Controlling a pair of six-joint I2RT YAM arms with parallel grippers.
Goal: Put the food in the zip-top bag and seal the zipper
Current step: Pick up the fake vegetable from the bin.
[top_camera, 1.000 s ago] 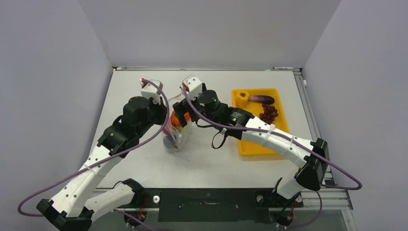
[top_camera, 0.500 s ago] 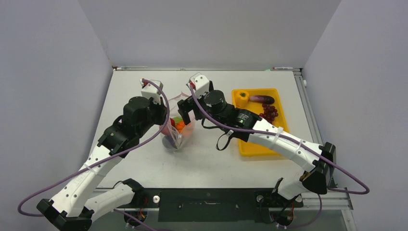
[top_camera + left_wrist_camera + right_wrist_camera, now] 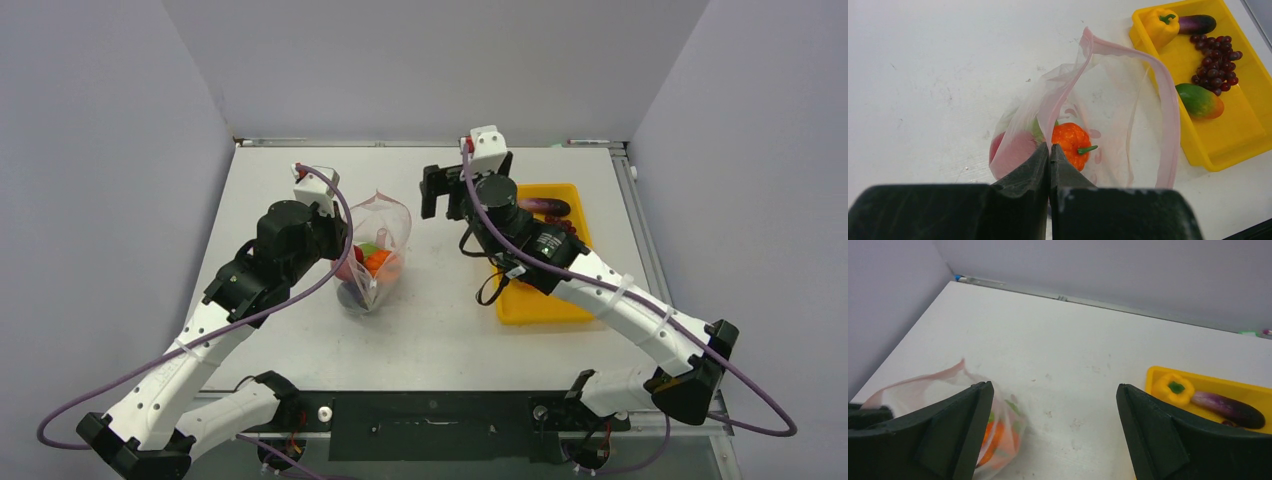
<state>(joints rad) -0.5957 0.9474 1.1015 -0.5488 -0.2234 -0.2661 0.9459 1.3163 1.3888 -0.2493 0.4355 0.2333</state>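
Pinching the rim of the zip-top bag [image 3: 1118, 115], my left gripper [image 3: 1049, 150] has its jaws pressed fully together on the plastic, right where the pinkish-red zipper [image 3: 1168, 115] runs into the fingertips. From that grip the strip loops away ahead of the tool, so the bag's mouth stands open. Just beyond the fingertips, inside the bag, I can see an orange piece [image 3: 1071, 145] with a green stem, and a reddish piece [image 3: 1010, 150] beside it to the left. My right gripper [image 3: 1053, 386] is spread wide with nothing between its fingers, up off the table. The bag sits low to that gripper's left. The yellow tray [image 3: 1238, 135] lies ahead and to its right. Seen from the left tool, the tray is ahead and to the right, carrying the yellow bell pepper [image 3: 1160, 25], the eggplant [image 3: 1196, 23], the grape bunch [image 3: 1215, 62] and a green-and-orange fruit [image 3: 1199, 100].
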